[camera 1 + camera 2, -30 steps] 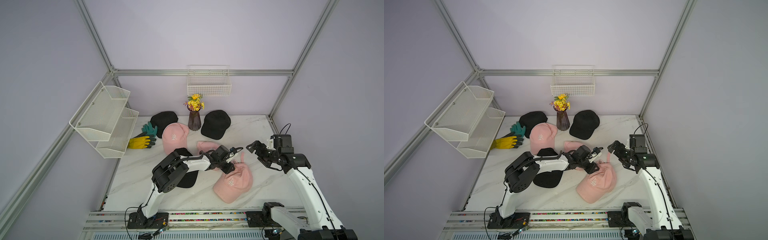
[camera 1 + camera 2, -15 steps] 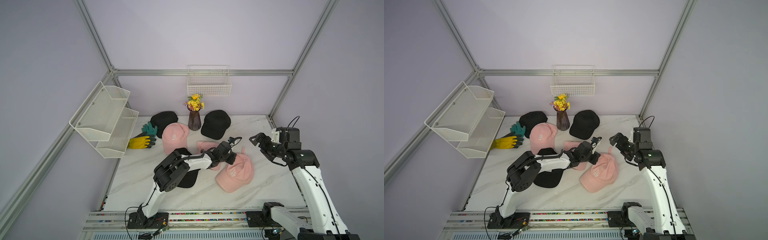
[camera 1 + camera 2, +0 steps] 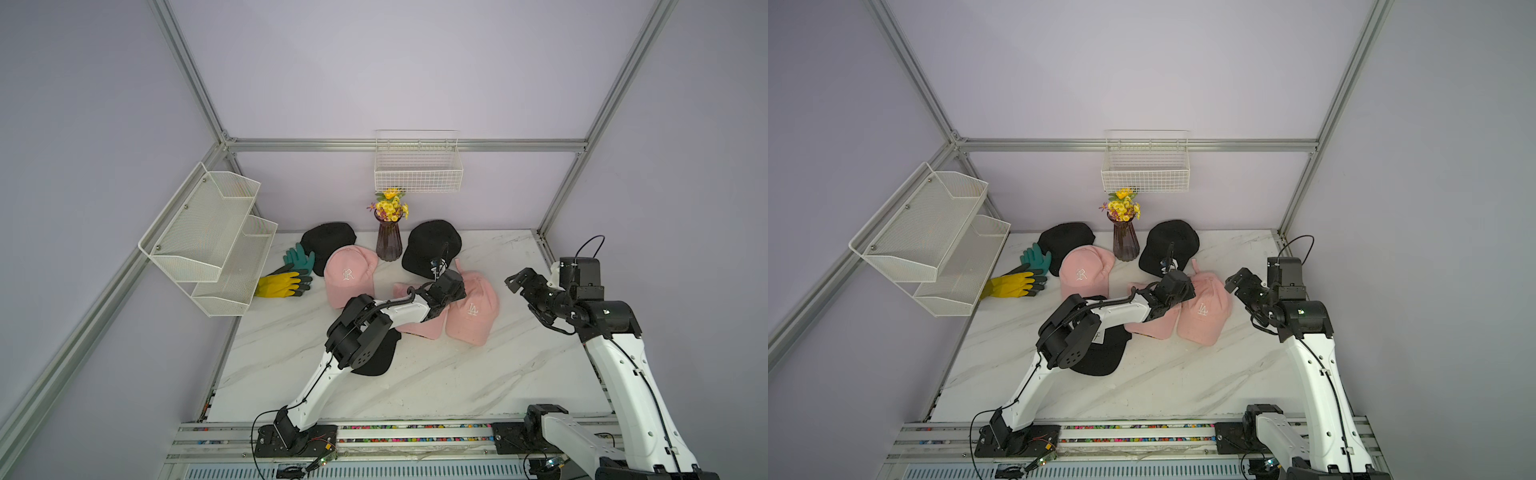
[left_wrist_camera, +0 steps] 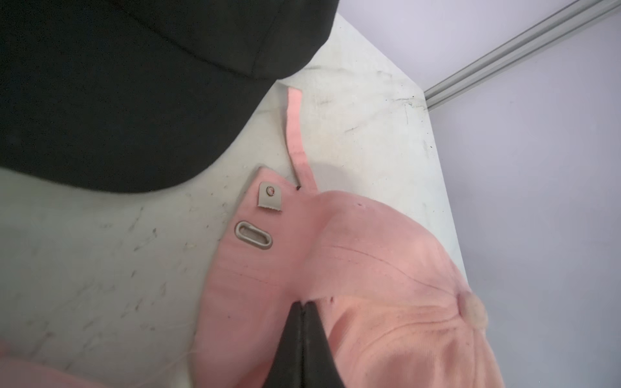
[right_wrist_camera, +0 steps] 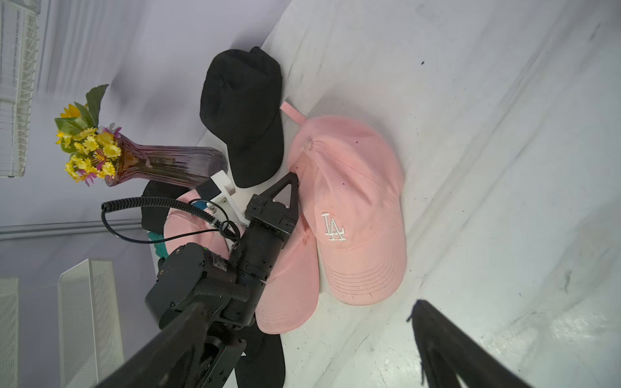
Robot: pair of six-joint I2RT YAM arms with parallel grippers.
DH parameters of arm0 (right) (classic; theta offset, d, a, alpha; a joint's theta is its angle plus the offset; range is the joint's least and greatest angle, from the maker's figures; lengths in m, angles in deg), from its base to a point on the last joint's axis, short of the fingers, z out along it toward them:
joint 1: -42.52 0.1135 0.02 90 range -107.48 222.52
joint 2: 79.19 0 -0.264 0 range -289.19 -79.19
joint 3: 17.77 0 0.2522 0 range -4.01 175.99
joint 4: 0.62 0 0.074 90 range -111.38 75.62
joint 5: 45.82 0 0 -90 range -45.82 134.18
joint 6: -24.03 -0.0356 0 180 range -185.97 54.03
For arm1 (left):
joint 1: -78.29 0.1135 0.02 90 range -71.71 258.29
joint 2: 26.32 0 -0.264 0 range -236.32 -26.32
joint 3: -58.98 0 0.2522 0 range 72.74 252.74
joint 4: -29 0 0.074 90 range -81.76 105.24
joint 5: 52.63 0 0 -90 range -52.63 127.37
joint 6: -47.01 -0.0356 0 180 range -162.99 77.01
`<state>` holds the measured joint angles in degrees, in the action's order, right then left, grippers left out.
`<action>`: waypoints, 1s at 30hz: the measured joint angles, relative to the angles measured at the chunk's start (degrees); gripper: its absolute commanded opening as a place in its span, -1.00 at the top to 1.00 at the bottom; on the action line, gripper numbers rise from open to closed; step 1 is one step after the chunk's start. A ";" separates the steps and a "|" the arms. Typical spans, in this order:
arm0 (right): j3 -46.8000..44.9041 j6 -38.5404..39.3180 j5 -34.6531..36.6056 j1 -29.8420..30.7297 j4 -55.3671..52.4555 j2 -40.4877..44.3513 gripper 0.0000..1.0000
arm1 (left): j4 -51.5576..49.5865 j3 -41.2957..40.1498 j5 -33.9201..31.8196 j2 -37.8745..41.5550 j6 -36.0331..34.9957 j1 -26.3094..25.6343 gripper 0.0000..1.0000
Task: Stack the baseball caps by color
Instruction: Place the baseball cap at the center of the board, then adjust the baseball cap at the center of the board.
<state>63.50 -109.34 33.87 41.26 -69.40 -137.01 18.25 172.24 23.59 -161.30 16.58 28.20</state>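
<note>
LA cap slid rearward; three pink caps, three black caps remain.

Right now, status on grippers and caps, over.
Left gripper shut on LA pink cap, rear of crown, beside second pink cap. Right gripper open, empty. Black cap, vase close behind.

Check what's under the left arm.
Black cap under the left arm elbow, only part of it and a white patch corner showing. Pink cap under the forearm, crown front covered. Left gripper pinches the pink LA cap.
</note>
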 measured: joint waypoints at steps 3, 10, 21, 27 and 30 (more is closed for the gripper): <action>-0.02 -0.76 0.44 0.00 -0.52 -0.57 -0.95 | 0.11 -2.21 -1.27 1.20 2.43 -1.86 0.57; -0.28 -1.68 -0.31 0.00 -0.81 -1.60 -0.94 | 2.73 -11.52 -1.03 7.13 5.46 -5.51 -0.10; -1.97 -1.55 -1.55 0.00 -0.85 0.35 -0.95 | 1.29 -23.34 -1.73 25.00 -9.75 -4.68 -0.05; -3.65 -1.55 -3.43 0.00 -0.37 0.15 -0.95 | -2.56 -25.22 3.26 30.12 -10.25 -5.35 -0.01; -3.87 -1.55 -4.02 0.00 -0.13 0.07 -0.95 | -2.34 -25.57 5.81 28.96 -8.07 -6.82 -0.01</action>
<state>59.63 -110.89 29.85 41.26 -69.53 -136.94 15.91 146.67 29.40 -132.34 8.52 21.38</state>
